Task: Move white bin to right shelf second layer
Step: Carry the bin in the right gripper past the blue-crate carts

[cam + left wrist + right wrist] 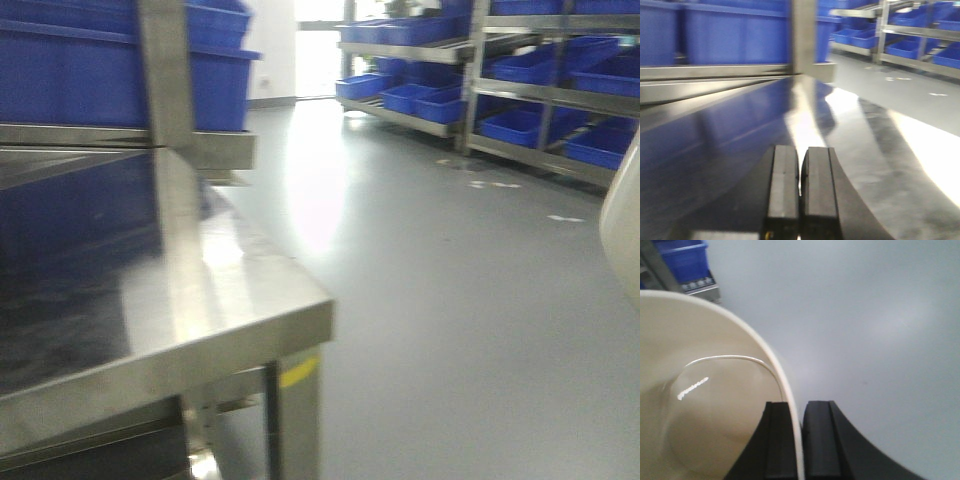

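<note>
Carrying is the step in hand, judging by where things are. The right gripper [799, 407] is pinched on the wall of the white bin [705, 405], with one finger inside the tub and one outside, and the thin rim sits between them. Under the bin there is only bare grey floor [865, 340], so the bin hangs in the air and rests on nothing. In the front view just a pale curved edge of the bin [625, 230] peeks in at the right side. The left gripper [800, 150] has its fingers pressed together with nothing between them, and it hovers over the shiny steel tabletop [715, 150]. Far across the floor stands a steel rack [476, 60] full of blue crates [520, 125]. The right shelf second layer is likely one tier of a rack like that, but the blur makes it too hard to say which one. Next, the robot likely has to roll up close to the rack, lift the bin over the front lip of the right tier, set it down flat in a free spot, and only then let go. A grip on one thin wall could let the bin tip or slip.
</note>
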